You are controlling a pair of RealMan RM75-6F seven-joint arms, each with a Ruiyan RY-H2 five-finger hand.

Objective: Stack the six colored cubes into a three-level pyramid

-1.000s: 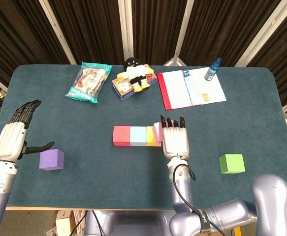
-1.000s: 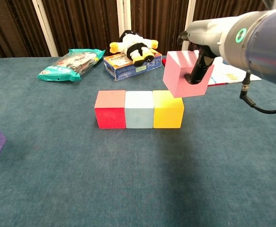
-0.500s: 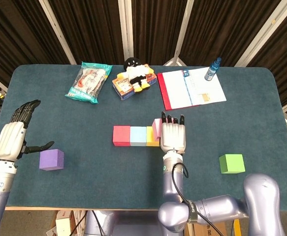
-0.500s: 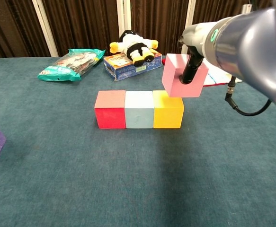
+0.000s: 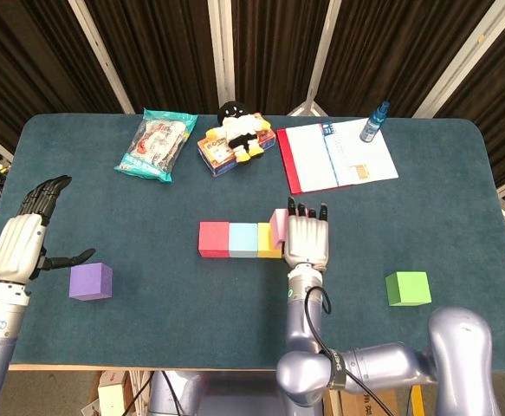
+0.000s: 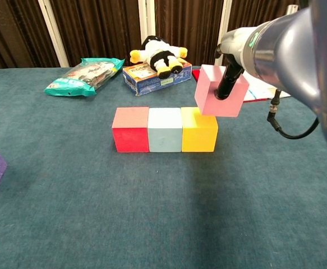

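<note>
A: Big stuff first. Table (image 5: pixel 460 208), then the base row of red cube (image 6: pixel 130 129), blue cube (image 6: pixel 165 129) and yellow cube (image 6: pixel 199 130), side by side and touching.

B: Hands?

A: Right hand (image 5: pixel 307 240) grips the pink cube (image 6: pixel 220 91), tilted, in the air at about 1 o'clock of the yellow cube, overhanging its right edge. Left hand (image 5: pixel 27 238) holds nothing, fingers spread, at 10 o'clock of the purple cube (image 5: pixel 91 281).

B: Risk?

A: Pink needs to straddle a seam between two base cubes. It's too far right and not level, so released here I'd expect it to tip off the yellow one. Coming down crooked, a corner could shove the row apart.

B: Others?

A: Green cube (image 5: pixel 408 287) sits well apart at 4 o'clock of the row, not stacked yet.
</note>
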